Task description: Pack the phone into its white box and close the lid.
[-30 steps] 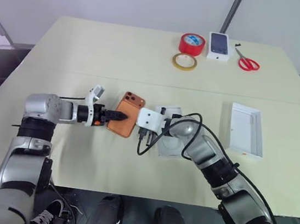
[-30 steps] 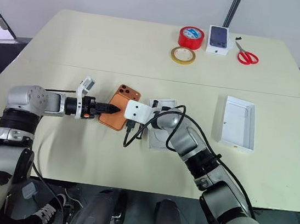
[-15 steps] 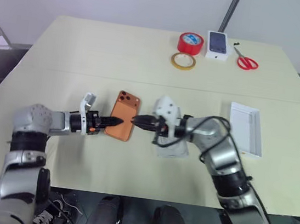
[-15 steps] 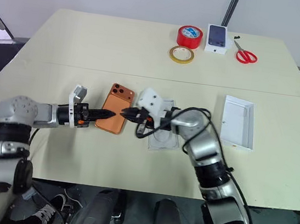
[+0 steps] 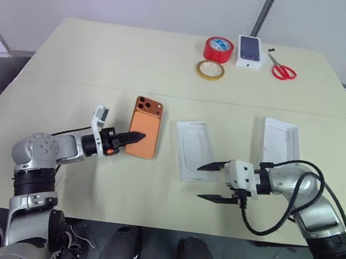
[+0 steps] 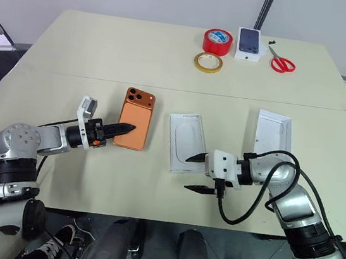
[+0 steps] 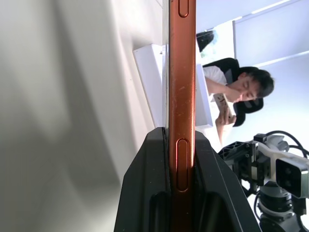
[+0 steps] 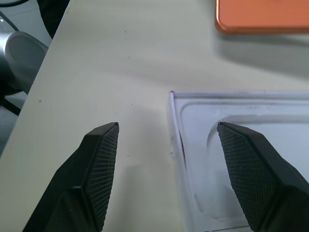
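Observation:
The copper-orange phone (image 5: 143,135) is held back up just above the table, left of the table's middle, its camera cluster at the far end. My left gripper (image 5: 130,138) is shut on its near left edge; in the left wrist view both fingers (image 7: 145,193) clamp the phone's side (image 7: 182,96). My right gripper (image 5: 209,182) hovers open near the front edge, beside the near end of a flat white insert (image 5: 194,150) with an oval recess. A shallow white tray (image 5: 281,140) lies to the right; I cannot tell whether it is the white box or the lid.
At the table's far edge are a red tape roll (image 5: 220,48), a yellow tape ring (image 5: 210,70), a small white carton with a phone picture (image 5: 251,52) and red scissors (image 5: 283,70). A seated person (image 7: 236,92) is off to the side of the table.
My right gripper has left the phone, swung right and back toward the near edge, and opened, uncovering the insert. The left gripper keeps its hold on the phone.

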### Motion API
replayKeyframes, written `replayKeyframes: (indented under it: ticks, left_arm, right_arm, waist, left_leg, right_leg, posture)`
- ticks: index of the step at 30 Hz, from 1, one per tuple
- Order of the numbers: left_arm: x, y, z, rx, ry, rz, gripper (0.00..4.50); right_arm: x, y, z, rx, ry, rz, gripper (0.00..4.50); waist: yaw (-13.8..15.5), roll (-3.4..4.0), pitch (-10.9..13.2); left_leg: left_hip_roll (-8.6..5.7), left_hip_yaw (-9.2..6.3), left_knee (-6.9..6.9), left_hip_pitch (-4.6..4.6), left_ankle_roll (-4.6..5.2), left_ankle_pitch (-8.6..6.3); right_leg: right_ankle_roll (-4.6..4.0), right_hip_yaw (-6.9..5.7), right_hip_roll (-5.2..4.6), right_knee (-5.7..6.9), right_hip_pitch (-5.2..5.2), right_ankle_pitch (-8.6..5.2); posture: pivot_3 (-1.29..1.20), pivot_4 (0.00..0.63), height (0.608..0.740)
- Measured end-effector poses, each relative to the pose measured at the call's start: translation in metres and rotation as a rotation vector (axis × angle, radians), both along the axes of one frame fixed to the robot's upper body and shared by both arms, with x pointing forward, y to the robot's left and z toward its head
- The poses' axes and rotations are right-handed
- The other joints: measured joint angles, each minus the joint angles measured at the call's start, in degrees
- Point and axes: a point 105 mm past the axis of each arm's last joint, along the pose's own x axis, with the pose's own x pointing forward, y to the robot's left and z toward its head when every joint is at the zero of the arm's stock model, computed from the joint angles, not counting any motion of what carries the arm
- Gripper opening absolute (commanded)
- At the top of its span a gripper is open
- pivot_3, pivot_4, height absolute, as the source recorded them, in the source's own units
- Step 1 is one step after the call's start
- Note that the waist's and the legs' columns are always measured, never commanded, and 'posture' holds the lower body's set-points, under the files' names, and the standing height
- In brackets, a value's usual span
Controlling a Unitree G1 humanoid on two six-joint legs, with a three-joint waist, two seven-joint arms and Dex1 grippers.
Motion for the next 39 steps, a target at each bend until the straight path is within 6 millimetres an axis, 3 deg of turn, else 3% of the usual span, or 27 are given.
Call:
replayKeyframes:
  ticks: [12, 14, 22, 27, 34, 39]
  left_arm:
    - [0.005, 0.001, -0.001, 0.025, -0.004, 0.030, 0.00]
    - [0.006, 0.001, -0.001, 0.028, -0.007, 0.037, 0.00]
    - [0.006, 0.001, -0.001, 0.031, -0.008, 0.037, 0.00]
    - [0.007, 0.001, -0.002, 0.032, -0.010, 0.039, 0.00]
    - [0.008, 0.001, -0.001, 0.048, -0.005, 0.044, 0.00]
    - [0.020, -0.012, 0.023, 0.008, -0.065, 0.035, 0.00]
  right_arm:
    - [0.006, -0.010, -0.014, -0.039, -0.052, -0.048, 2.58]
    - [0.005, -0.010, -0.016, -0.038, -0.048, -0.053, 1.78]
    - [0.006, -0.012, -0.020, -0.032, -0.032, -0.081, 1.78]
    - [0.008, -0.013, -0.021, -0.035, -0.032, -0.098, 0.03]
    - [0.010, 0.002, -0.017, 0.022, 0.003, -0.141, 0.03]
    - [0.021, 0.027, 0.000, 0.086, -0.024, -0.177, 0.03]
  waist:
    - [0.2, -0.05, 0.0]
    - [0.2, -0.05, 0.0]
    - [0.2, -0.05, 0.0]
    - [0.2, -0.05, 0.0]
    - [0.2, -0.06, 0.0]
    - [0.4, -0.06, 0.0]
  left_leg:
    - [-0.02, 0.00, 0.09, 0.00, -0.05, 0.03]
    - [-0.02, -0.01, 0.09, 0.00, -0.06, 0.03]
    - [-0.02, 0.00, 0.09, 0.00, -0.07, 0.04]
    - [-0.02, 0.00, 0.10, 0.00, -0.06, 0.04]
    - [-0.01, -0.01, 0.09, -0.01, -0.07, 0.04]
    - [-0.03, -0.02, 0.11, -0.03, -0.08, 0.04]
  right_leg:
    - [0.00, -0.02, -0.04, -0.02, 0.06, 0.00]
    - [0.00, -0.02, -0.04, -0.02, 0.07, 0.00]
    - [0.00, -0.02, -0.04, -0.02, 0.07, 0.00]
    - [0.00, -0.02, -0.04, -0.02, 0.07, 0.00]
    - [0.00, -0.02, -0.04, 0.00, 0.05, 0.00]
    - [0.00, -0.03, -0.04, 0.00, 0.05, 0.00]
  posture:
    - [0.00, 0.150, 0.728]
    - [0.00, 0.150, 0.728]
    - [0.00, 0.150, 0.728]
    - [0.00, 0.150, 0.728]
    - [0.00, 0.150, 0.728]
    - [0.00, 0.150, 0.728]
